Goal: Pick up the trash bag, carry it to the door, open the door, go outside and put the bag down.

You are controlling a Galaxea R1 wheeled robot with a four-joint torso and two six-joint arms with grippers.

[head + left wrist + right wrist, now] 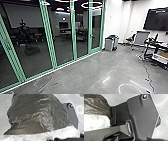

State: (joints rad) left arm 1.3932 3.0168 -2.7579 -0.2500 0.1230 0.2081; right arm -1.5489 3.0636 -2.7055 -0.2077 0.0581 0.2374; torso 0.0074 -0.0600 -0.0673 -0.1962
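- the bag (41,115) is dark, thin and wrinkled, bulging out over the grey floor (100,72), with shiny creases across it. it shows close up from both wrists; where it sits against the glass wall (52,41), i can't tell.
- white crinkly plastic (62,132) runs along one edge of the bag.
- left gripper: i can't tell how far open it is, or whether it has hold of the bag.
- right gripper: i can't tell that either, nor whether it grips anything.
- the glass wall has green frames and slants across the left side of the head view, with dark panes. a dark upright shape (25,32) shows in one of them.
- near the far end of the glass wall, on its right, stands a grey bin (108,44).
- farther right of the glass wall, past the bin, are a dark chair (130,38) and a grey panel (142,38).
- well apart from the glass wall, on the far right, is a cluttered table (160,46), and a black screen (156,19) hangs on the white wall (116,20).
- a thin dark cable (148,75) trails over the floor on that same side, also well apart from the glass wall.
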